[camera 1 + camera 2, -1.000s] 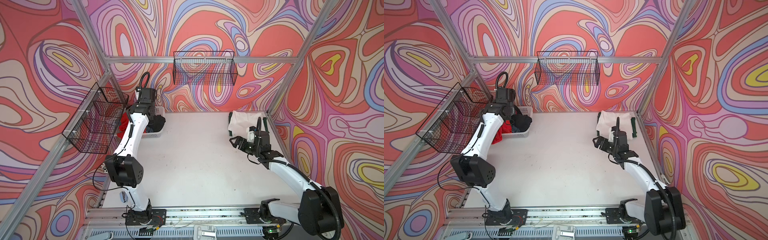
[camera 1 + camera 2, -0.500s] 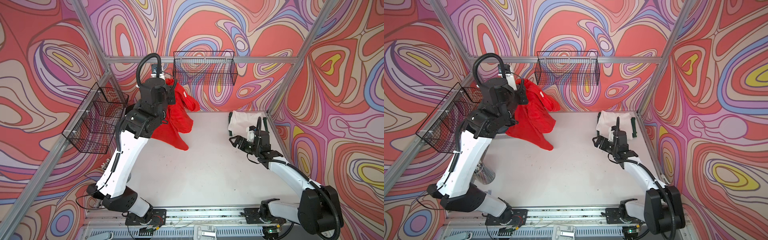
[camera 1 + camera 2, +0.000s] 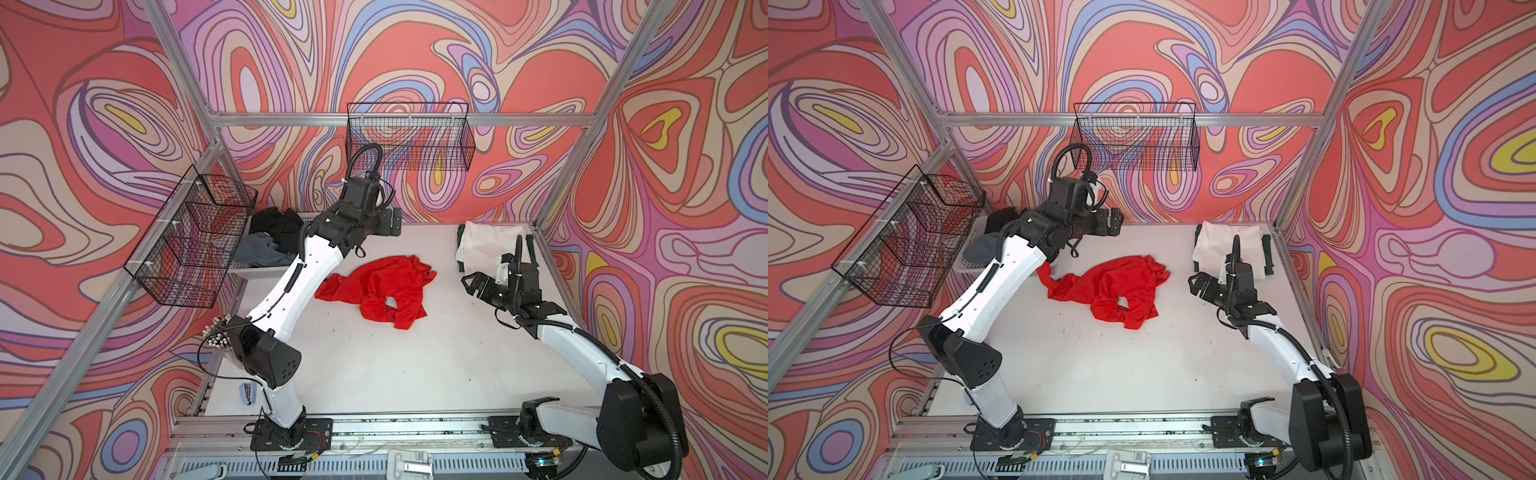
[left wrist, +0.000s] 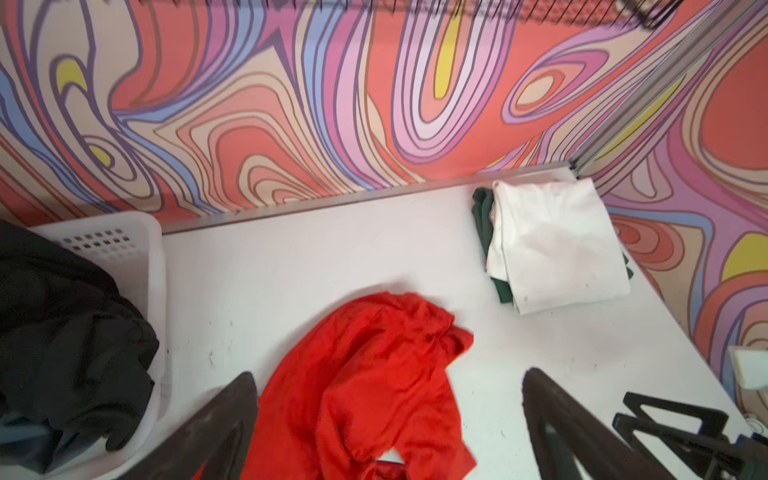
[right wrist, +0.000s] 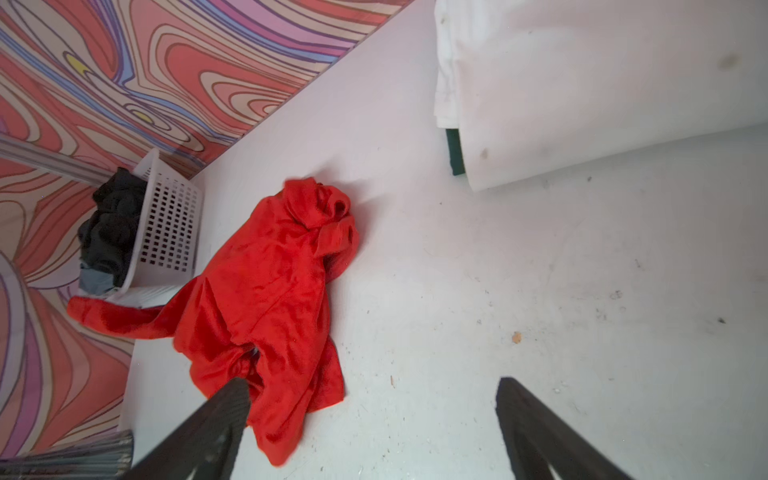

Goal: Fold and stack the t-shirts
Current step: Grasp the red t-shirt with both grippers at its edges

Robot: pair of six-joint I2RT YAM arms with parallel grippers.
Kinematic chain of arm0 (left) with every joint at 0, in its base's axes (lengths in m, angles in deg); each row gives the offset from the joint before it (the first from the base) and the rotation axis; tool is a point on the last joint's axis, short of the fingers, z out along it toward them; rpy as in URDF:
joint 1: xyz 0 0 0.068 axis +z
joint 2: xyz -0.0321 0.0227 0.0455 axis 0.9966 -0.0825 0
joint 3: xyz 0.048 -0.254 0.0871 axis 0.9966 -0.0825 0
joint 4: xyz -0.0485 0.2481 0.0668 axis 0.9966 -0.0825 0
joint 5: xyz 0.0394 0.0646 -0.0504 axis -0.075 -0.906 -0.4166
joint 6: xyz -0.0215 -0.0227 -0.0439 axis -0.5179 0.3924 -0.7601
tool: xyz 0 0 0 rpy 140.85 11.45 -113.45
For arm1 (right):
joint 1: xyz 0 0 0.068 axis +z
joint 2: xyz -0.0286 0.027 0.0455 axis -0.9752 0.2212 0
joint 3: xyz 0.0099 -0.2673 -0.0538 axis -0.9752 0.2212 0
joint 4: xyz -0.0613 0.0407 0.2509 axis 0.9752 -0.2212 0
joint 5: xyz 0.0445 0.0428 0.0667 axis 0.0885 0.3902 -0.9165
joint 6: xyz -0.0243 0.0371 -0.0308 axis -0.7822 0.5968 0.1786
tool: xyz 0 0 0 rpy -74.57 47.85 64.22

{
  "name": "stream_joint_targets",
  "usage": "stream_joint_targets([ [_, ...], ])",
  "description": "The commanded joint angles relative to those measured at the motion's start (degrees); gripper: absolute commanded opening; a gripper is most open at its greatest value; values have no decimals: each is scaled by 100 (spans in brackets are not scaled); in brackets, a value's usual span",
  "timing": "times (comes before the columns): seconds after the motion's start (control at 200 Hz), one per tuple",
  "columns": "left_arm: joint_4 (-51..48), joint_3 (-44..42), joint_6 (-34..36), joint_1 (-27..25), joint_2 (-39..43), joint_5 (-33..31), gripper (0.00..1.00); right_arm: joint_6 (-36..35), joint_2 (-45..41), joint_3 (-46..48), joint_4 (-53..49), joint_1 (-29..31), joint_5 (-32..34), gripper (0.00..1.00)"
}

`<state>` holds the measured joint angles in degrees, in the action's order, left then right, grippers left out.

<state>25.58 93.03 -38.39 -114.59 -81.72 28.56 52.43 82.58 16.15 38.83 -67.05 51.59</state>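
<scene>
the left arm arches high toward the back wall, left gripper (image 3: 390,222) lifted off the table with jaws spread and empty, while the right arm reaches low along the right side, right gripper (image 3: 471,282) spread too. the red t-shirt (image 3: 382,291) lies crumpled mid-table between them (a sleeve trailing toward the white basket (image 3: 253,272)). the white t-shirt (image 3: 482,249) sits folded on the dark green t-shirt (image 4: 482,216) in the far right corner of the scuffed white table (image 3: 374,365), ringed by swirl-patterned walls (image 3: 415,50).
</scene>
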Motion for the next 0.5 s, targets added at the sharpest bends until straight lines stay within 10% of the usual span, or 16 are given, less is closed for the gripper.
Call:
stream_joint_targets([
  [0.0, -133, -160, -100, -3, 528, -404, 100, 106, -8, 59, -8, 643, 857, 98],
  [0.321, 649, -2910, -680, 19, 2381, -1545, 100, 464, 2303, -845, 759, 1904, 711, 96],
  [0.496, 806, -4228, -1242, 20, 3106, -1456, 100, 551, 3348, -1349, 877, 2112, 514, 74],
])
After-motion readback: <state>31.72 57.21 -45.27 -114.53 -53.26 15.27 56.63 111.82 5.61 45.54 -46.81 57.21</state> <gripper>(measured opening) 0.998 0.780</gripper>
